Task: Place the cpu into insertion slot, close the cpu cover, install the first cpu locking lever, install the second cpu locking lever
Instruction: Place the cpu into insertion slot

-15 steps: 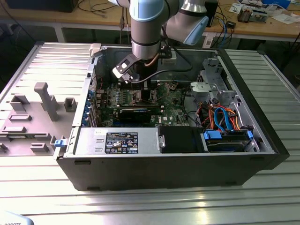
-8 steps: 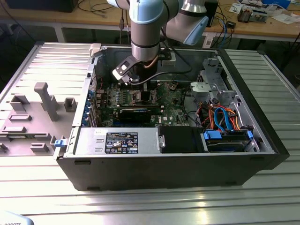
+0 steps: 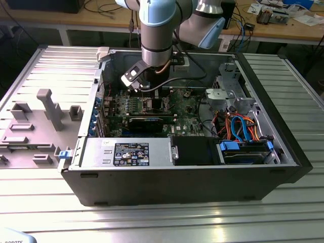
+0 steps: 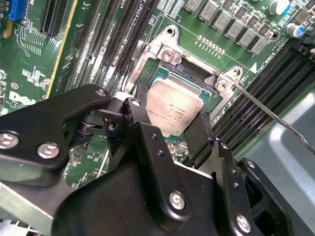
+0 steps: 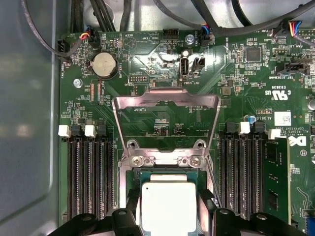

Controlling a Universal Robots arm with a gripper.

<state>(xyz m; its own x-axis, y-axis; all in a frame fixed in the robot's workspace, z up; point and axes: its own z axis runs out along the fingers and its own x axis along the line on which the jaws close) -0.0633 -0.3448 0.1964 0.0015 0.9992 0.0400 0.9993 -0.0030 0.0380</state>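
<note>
The black two-fingered hand point(image 4: 172, 118) grips the flat square cpu with the dull silver top point(image 4: 175, 104) by two opposite edges. The chip sits level in or just over the dark, silver-rimmed square insertion slot point(image 4: 191, 73); which, I cannot tell. Beyond the socket in the first wrist view, the thin silver windowed cpu cover point(image 5: 166, 97) is swung open over the green circuit board point(image 5: 147, 64). A thin wire lever point(image 4: 275, 115) stands free beside the socket. The open black computer case point(image 3: 177, 187) rests on a ribbed metal counter point(image 3: 152, 217).
</note>
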